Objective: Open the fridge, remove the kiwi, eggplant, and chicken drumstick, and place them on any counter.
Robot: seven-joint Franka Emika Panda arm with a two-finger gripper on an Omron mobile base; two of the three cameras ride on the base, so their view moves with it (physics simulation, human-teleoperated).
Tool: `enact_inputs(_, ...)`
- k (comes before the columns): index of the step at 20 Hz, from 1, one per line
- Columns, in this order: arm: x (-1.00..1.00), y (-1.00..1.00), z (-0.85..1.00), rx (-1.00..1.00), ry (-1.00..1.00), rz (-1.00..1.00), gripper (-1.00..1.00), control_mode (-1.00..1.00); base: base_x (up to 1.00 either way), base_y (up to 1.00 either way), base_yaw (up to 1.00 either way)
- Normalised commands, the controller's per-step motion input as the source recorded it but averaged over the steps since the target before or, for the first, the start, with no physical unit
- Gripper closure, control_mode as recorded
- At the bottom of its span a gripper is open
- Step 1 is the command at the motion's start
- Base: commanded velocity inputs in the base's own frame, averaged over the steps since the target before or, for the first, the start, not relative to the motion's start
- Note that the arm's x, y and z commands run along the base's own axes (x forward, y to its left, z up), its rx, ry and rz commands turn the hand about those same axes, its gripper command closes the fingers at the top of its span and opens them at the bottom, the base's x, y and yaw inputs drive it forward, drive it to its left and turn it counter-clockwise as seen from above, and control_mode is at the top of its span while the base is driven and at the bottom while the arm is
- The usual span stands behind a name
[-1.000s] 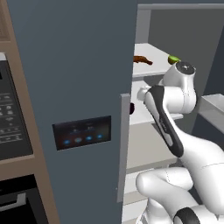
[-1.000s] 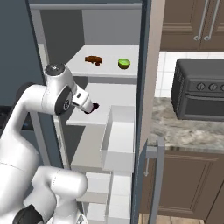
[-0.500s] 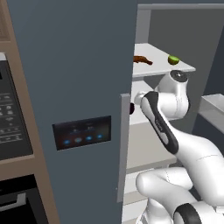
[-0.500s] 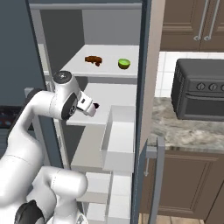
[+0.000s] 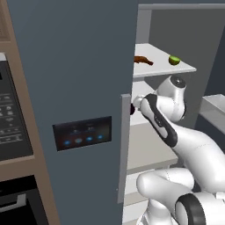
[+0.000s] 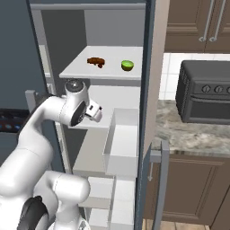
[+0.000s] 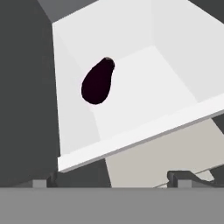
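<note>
Upper shelf [image 6: 76,72] as I see it: drumstick [image 6: 95,61] at left, kiwi [image 6: 127,65] well apart at right. Shelf below [image 7: 144,87]: eggplant [image 7: 98,82] lying near the side wall. Desk [image 6: 193,134]: black oven [image 6: 204,92].

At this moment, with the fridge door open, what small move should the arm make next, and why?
Probably ease the open gripper forward toward the eggplant. It lies alone on the white middle shelf ahead of the hand, untouched, while the chicken drumstick and kiwi sit on the shelf above.

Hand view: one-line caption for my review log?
Open tool facing the eggplant lying on a white fridge shelf.
</note>
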Motion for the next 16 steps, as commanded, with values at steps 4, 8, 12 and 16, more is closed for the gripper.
enact_inputs(4, 0.36, 0.00, -0.12, 0.04, 0.00, 0.02, -1.00, -1.00, 0.00, 0.00, 0.00)
enact_inputs(8, 0.35, 0.01, -0.18, 0.00, 0.00, 0.00, -1.00, -1.00, 0.00, 0.00, 0.00)
enact_inputs(12, 0.28, 0.02, -0.29, 0.00, 0.00, 0.00, -1.00, -1.00, 0.00, 0.00, 0.00)
enact_inputs(16, 0.30, 0.00, -0.12, 0.00, 0.00, 0.00, -1.00, -1.00, 0.00, 0.00, 0.00)
